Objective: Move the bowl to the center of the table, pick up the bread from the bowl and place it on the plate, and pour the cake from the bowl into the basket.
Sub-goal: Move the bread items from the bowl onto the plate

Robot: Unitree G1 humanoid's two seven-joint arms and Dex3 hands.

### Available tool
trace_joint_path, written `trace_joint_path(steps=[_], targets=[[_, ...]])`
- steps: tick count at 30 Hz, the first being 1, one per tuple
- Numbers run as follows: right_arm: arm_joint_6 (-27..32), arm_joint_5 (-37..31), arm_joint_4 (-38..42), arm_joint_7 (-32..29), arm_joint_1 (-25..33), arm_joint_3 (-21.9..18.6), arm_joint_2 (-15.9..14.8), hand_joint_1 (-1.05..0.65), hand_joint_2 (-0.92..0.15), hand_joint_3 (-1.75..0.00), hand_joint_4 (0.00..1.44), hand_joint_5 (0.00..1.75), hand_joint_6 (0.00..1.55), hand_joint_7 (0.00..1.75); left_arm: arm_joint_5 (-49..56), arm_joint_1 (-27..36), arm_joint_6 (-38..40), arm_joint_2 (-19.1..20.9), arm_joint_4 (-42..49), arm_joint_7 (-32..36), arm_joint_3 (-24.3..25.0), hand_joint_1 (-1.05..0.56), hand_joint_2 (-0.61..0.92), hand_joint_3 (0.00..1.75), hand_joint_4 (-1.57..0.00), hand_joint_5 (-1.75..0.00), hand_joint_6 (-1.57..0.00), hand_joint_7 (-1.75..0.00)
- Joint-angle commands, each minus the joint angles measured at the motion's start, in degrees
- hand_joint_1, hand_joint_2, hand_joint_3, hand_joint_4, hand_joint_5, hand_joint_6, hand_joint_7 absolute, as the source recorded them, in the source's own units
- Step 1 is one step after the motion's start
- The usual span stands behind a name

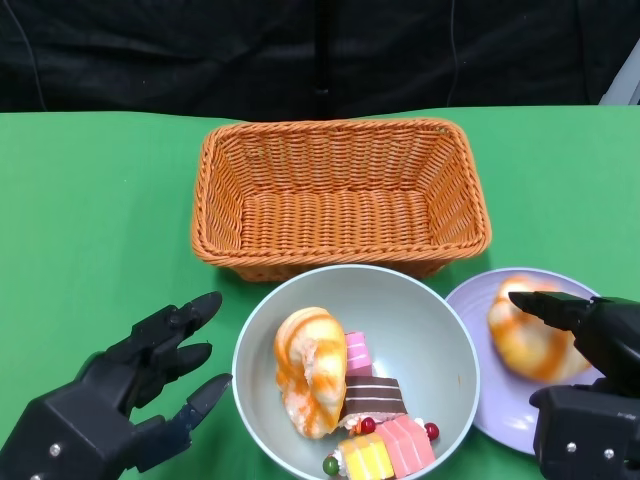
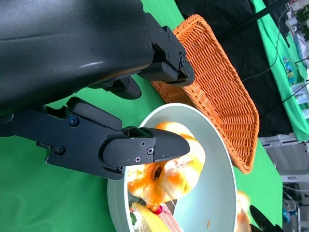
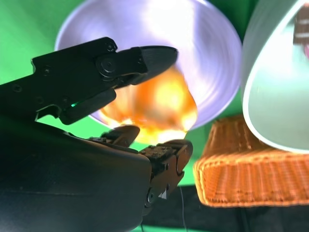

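Black left hand point(image 1: 140, 385): low over the green table point(image 1: 90, 220), fingers spread apart and holding nothing, their tips pointing at the bowl without touching it.
Black right hand point(image 1: 585, 385): over the near edge of the plate; its fingers are spread and hover at the bread there, holding nothing.
Grey-green bowl point(image 1: 420, 330): between the two hands, just beside the left fingertips. Contents: one bread roll point(image 1: 310, 370), orange-glazed, on the side nearer the left hand; cake pieces point(image 1: 385, 425), pink, brown and yellow, with small red and green beads, toward the near rim.
Lilac plate point(image 1: 480, 300): under the right hand, touching or nearly touching the bowl. Holds a second glazed bread roll point(image 1: 522, 340), directly below the right fingers.
Orange wicker basket point(image 1: 340, 195): beyond both hands, just behind the bowl.
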Motion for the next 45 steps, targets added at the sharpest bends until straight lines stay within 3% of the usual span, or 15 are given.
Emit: trace_joint_path(steps=[1,7,12,17,19,24,28,35,38,45], targets=[[2.0,2.4,-2.3,2.8,0.9,-0.3,-0.9,-0.87,-0.92,-0.21,0.12,0.09,0.14,0.00,-0.4,0.6,-0.6,0.6,-0.3,-1.0,0.2,-0.61,0.92,0.45,-0.28,-0.46,-0.40,-0.03],[4.8,5.9,-7.0,5.3,1.6,-1.2,-0.6,-0.90,-0.92,-0.27,0.08,0.08,0.09,0.00,0.0,0.8,-0.7,0.5,-0.7,-1.2,0.2,-0.59,0.92,0.45,-0.28,-0.47,-0.40,-0.03],[3.1,9.3,-13.8,0.8,4.1,-2.9,2.2,-0.85,-0.92,-0.27,0.11,0.11,0.12,0.02,0.0,0.8,-1.1,0.3,-0.5,-1.1,0.2,-0.59,0.92,0.45,-0.28,-0.47,-0.40,-0.02],[-0.2,12.0,-20.9,-2.9,5.4,-1.9,5.5,-0.74,-0.92,-0.28,0.12,0.14,0.12,0.02,0.2,0.7,-1.8,0.1,0.1,-0.9,0.0,-0.61,0.92,0.44,-0.28,-0.48,-0.40,-0.02],[-1.1,12.4,-22.4,-3.1,5.5,-1.3,6.1,-0.69,-0.92,-0.26,0.03,0.41,0.13,0.03,0.1,0.6,-1.6,0.1,0.0,-1.0,0.0,-0.60,0.92,0.44,-0.27,-0.49,-0.40,-0.02],[-1.8,12.5,-25.5,-2.8,4.8,1.9,8.3,-0.64,-0.92,-0.20,0.00,0.67,0.15,0.06,-0.2,0.5,-1.4,-0.3,-0.1,-1.0,-0.1,-0.60,0.92,0.44,-0.26,-0.49,-0.40,-0.02],[-1.6,12.4,-26.0,-2.6,4.7,2.6,8.8,-0.64,-0.92,-0.20,0.00,0.72,0.15,0.07,-0.2,0.5,-1.6,-0.4,0.0,-1.0,-0.1,-0.61,0.92,0.44,-0.26,-0.50,-0.40,-0.02],[-2.6,11.5,-23.4,-2.2,0.9,8.6,10.7,-0.59,-0.92,-0.09,0.00,0.85,0.21,0.13,0.6,0.3,-0.6,-0.9,-0.6,-0.5,-1.0,-0.61,0.92,0.44,-0.26,-0.51,-0.41,-0.02],[-2.6,11.5,-23.3,-2.3,0.8,8.7,10.6,-0.58,-0.92,-0.08,0.00,0.86,0.21,0.13,0.7,0.3,-0.6,-1.0,-0.6,-0.5,-1.0,-0.60,0.92,0.44,-0.26,-0.52,-0.41,-0.02],[-2.2,8.2,-14.6,-1.8,-3.0,14.3,11.6,-0.61,-0.92,-0.10,0.00,0.80,0.24,0.15,1.7,0.6,-0.7,-2.0,-1.0,0.4,-1.8,-0.59,0.92,0.46,-0.26,-0.54,-0.42,-0.02]])
